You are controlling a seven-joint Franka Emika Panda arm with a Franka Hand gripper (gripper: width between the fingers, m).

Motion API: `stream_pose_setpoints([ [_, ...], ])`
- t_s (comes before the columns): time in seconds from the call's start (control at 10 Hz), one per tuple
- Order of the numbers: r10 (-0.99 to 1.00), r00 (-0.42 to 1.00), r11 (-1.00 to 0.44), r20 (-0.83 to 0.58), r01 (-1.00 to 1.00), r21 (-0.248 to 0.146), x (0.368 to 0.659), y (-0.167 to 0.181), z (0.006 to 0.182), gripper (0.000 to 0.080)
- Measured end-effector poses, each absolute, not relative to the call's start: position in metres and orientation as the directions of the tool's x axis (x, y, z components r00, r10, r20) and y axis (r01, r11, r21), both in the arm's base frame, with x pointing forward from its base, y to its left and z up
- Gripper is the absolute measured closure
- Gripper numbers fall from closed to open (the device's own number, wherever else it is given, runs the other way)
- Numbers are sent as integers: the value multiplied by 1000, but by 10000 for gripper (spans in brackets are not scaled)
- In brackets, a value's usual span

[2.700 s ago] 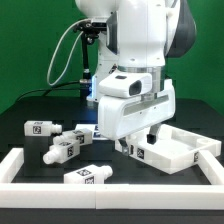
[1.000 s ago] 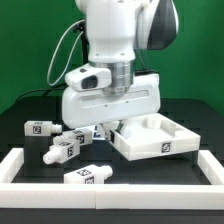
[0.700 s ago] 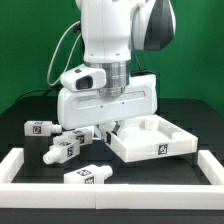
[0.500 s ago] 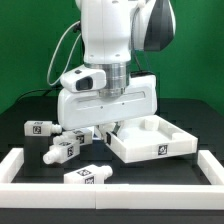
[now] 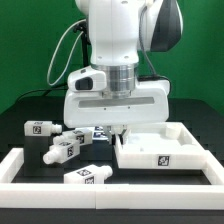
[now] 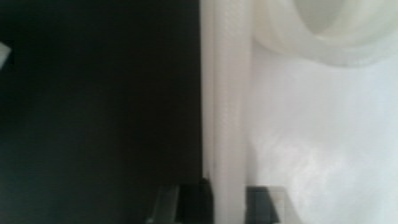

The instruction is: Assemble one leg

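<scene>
Several small white legs with tags lie on the black table at the exterior view's left: one at the far left, one in the middle, one near the front rail, and another close to the gripper. My gripper is down at the left edge of the large white panel, away from the legs. In the wrist view the panel's thin wall runs between my two dark fingers, and the gripper is shut on it.
Long white border rails frame the work area at the left, front and right. A black cable hangs behind the arm against the green backdrop.
The arm has shifted to the exterior view's left with the panel in its grip. The panel has turned so its front edge now lies nearly parallel to the front rail. The legs have not moved.
</scene>
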State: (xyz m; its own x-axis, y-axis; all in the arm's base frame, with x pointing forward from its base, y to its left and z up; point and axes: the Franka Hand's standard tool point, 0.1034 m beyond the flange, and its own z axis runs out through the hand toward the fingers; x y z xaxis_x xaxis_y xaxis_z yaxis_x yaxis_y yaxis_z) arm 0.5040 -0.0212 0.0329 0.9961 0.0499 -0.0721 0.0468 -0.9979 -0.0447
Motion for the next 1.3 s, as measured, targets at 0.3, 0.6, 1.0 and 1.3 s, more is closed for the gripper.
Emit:
stream_pose_setpoints([
  [0.3, -7, 997, -999, -76, -10, -33, 510, -19, 25, 748],
  [0.6, -7, 997, -999, -79, -10, -33, 510, -19, 24, 748],
  [1.0, -31, 995, -999, -94, -34, -35, 548, -19, 14, 748],
  [1.3, -31, 997, -999, -70, -33, -34, 572, -20, 12, 748],
])
